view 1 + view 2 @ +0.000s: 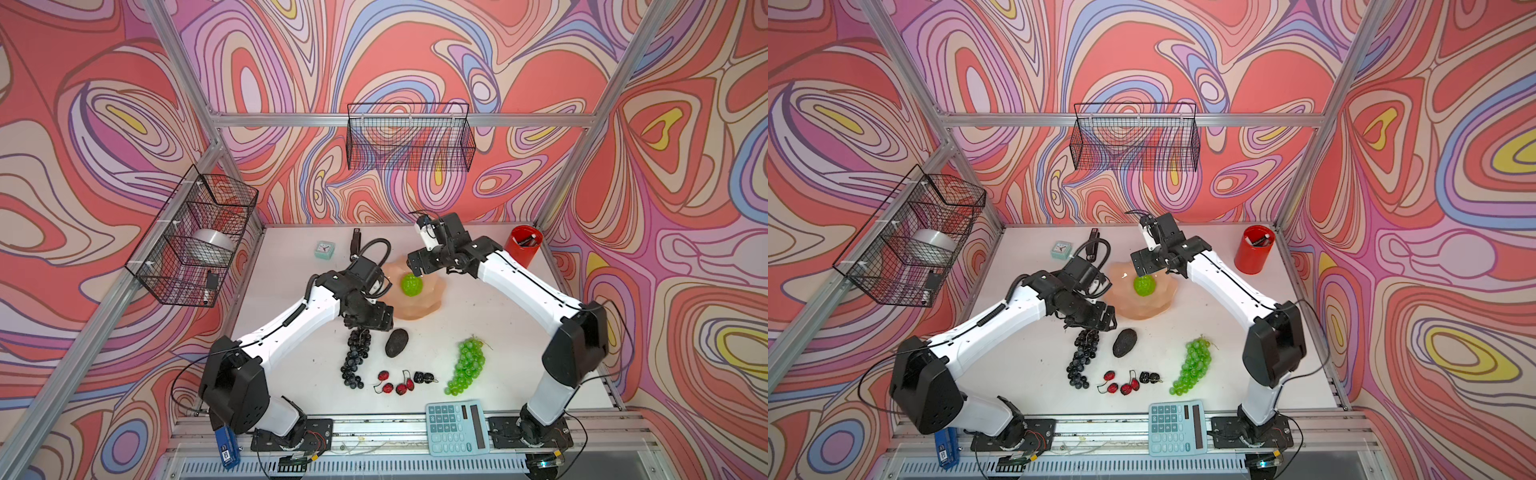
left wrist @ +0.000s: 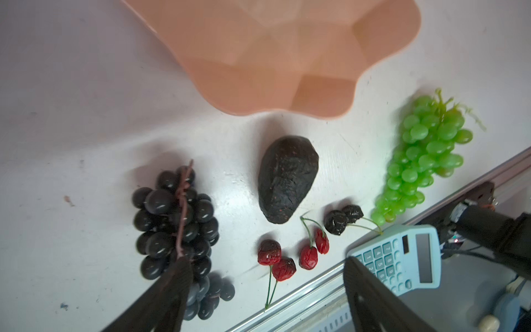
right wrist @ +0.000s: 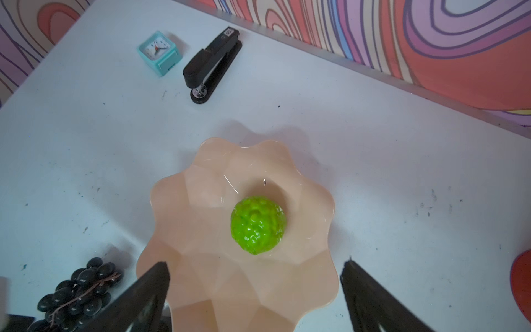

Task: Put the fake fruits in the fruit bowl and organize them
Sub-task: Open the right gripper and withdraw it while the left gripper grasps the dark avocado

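Observation:
The peach-pink fruit bowl (image 1: 419,305) (image 1: 1142,309) (image 2: 287,57) (image 3: 230,273) holds the bumpy lime-green ball (image 1: 411,284) (image 1: 1145,286) (image 3: 257,224). My right gripper (image 1: 417,269) (image 3: 255,290) hangs open and empty well above the ball. On the table in front of the bowl lie the dark purple grape bunch (image 1: 355,357) (image 2: 161,224), the avocado (image 1: 397,343) (image 2: 287,178), the green grape bunch (image 1: 467,365) (image 2: 425,155), red cherries (image 1: 395,384) (image 2: 283,260) and black berries (image 1: 423,377) (image 2: 343,218). My left gripper (image 1: 365,326) (image 2: 264,290) is open, with one finger over the purple bunch's stem end.
A teal calculator (image 1: 457,428) lies at the front edge by the right arm's base. A red cup (image 1: 523,245) stands at the back right. A small clock (image 1: 325,250) and a black stapler (image 1: 355,241) sit at the back left. Wire baskets (image 1: 409,139) hang on the walls.

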{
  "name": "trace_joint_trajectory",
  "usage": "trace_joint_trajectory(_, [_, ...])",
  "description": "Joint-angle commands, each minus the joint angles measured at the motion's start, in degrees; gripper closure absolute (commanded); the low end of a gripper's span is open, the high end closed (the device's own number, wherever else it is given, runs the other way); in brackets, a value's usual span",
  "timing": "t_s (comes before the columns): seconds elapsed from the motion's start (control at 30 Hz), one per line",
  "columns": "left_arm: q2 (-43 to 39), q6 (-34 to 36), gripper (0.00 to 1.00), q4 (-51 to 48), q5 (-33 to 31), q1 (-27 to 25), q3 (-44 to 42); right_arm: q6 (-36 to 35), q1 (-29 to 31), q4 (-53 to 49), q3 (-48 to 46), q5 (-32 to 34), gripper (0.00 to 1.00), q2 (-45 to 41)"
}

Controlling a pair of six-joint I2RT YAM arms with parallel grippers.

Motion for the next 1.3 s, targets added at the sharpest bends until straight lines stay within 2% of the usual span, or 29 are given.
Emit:
trace_joint_trajectory(0.0, [3.71, 2.88, 0.14, 0.22, -2.6, -5.42, 0.45, 3.23, -0.03, 2.29, -8.25, 3.08, 0.04, -4.73])
trace_joint_trajectory(0.1, [8.2, 2.94, 0.15, 0.64, -5.97, -7.95, 1.64, 4.69, -0.07, 4.24, -15.36, 4.75, 0.04, -10.81])
trace_joint_trajectory(0.23, [12.62, 3.15, 0.15, 4.62, -5.24, -7.96, 1.9, 5.93, -0.2, 5.76, -21.75, 6.98, 0.04, -15.89])
trace_joint_trajectory(0.43, [18.1, 4.5, 0.17, 6.84, -7.96, -8.05, 3.74, 7.52, -0.39, 6.19, -26.23, 10.19, 0.04, -20.32])
trace_joint_trajectory(0.6, [20.45, 5.2, 0.19, 9.42, -9.94, -8.01, 3.59, 7.74, -0.42, 6.05, -28.09, 9.99, 0.04, -21.73])
trace_joint_trajectory(0.9, [21.13, 3.23, 0.42, 11.94, -10.27, -8.05, 1.94, 8.54, -0.42, 6.71, -29.83, 8.84, 0.04, -21.63])
trace_joint_trajectory(1.2, [16.35, 2.33, 0.63, 10.71, -11.36, -7.97, -0.51, 7.57, -0.42, 7.64, -29.04, 8.55, 0.04, -20.67])
trace_joint_trajectory(1.27, [14.81, 2.05, 0.64, 10.07, -10.96, -7.94, -1.27, 7.57, -0.42, 7.9, -29.01, 8.24, 0.04, -20.29])
